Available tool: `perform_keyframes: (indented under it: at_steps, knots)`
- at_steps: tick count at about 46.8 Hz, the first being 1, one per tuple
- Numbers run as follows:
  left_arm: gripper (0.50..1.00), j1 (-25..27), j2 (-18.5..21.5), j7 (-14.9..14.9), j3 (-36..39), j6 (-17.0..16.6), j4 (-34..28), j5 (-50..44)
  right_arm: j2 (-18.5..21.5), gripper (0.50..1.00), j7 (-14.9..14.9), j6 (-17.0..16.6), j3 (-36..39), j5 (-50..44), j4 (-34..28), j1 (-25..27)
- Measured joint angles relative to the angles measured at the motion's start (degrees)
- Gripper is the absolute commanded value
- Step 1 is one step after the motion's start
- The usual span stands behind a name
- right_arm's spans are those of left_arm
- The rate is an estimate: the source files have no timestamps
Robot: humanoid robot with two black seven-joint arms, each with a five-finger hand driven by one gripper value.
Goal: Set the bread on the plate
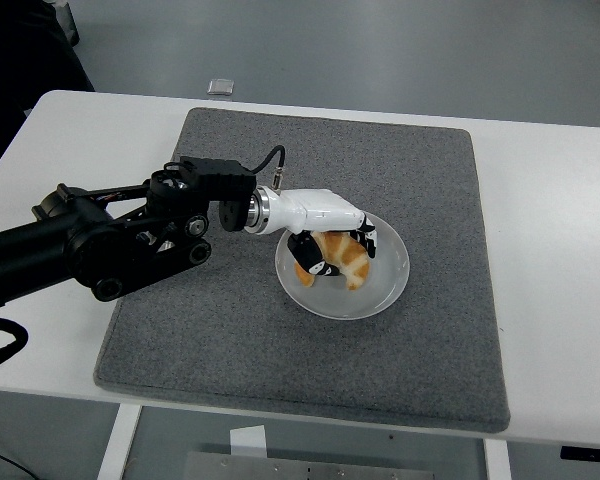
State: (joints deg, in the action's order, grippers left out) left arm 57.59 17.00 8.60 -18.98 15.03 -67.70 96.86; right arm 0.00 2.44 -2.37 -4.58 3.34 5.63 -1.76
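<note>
my left hand (332, 243) clamped on bread (342, 258), low over plate (392, 281). sloppy release, fingers snag, bread rolls off rim lol

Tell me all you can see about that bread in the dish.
The bread is a small croissant, golden-orange with paler stripes across its curved, ridged body. It lies inside the shallow translucent white plate, left of the plate's middle, one tip pointing toward the near rim. The left hand, white with black fingers, is curled around it from above; its underside is hidden.
</note>
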Motion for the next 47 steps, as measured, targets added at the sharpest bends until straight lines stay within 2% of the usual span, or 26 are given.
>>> perform_keyframes:
  at_steps: [3, 14, 21, 33, 47]
  knots:
    - [0.99, 0.0, 0.1, 0.0, 0.0, 0.0, -0.1, 0.0, 0.0, 0.952, 0.0, 0.0, 0.0, 0.0, 0.0, 0.0]
    - [0.994, 0.1, 0.7, 0.0, -0.9, 0.5, -0.7, -2.8, 0.0, 0.952, 0.0, 0.0, 0.0, 0.0, 0.0, 0.0]
    - [0.994, 2.2, 2.9, 0.0, -2.3, 1.2, -0.8, -16.1, 0.0, 0.952, 0.0, 0.0, 0.0, 0.0, 0.0, 0.0]
    - [0.994, 9.6, 9.7, -0.1, -2.7, 2.5, -0.5, -37.7, 0.0, 0.952, 0.0, 0.0, 0.0, 0.0, 0.0, 0.0]
    - [0.994, 10.3, 16.0, -0.1, -3.0, 2.6, 0.2, -52.6, 0.0, 0.952, 0.0, 0.0, 0.0, 0.0, 0.0, 0.0]
